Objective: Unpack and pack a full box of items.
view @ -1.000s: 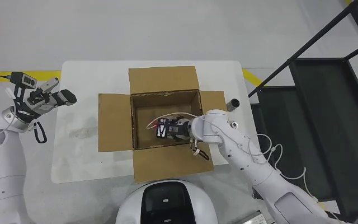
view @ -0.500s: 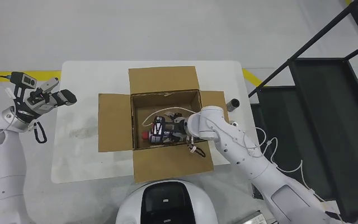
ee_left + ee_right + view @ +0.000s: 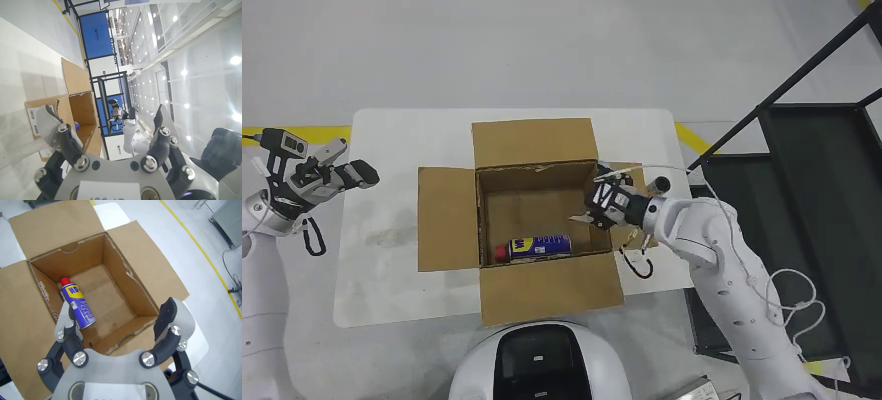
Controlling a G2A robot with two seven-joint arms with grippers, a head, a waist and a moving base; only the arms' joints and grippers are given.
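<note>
The spray can [image 3: 538, 245] lies on its side on the floor of the cardboard box [image 3: 534, 142], close along the wall nearest my body, with its red cap pointing toward my left. I see nothing else in the box. The box stands with all four flaps folded out on the white surface [image 3: 392, 250].

My right hand [image 3: 600, 205] hangs over the box's right rim, fingers spread wide and holding nothing. From the wrist, the can [image 3: 77, 303] shows just past one fingertip.

I can't tell whether this can is the next thing out or the first thing in. If it comes out, I'd drop in straight and clear of the torn rim, then close across the can's middle. It's round, so it will likely roll from a glancing touch, and the near wall leaves one finger little room.

My left hand [image 3: 352, 165] is also wide open and empty, held well off the surface's left edge. I'd keep it out of the way there.
</note>
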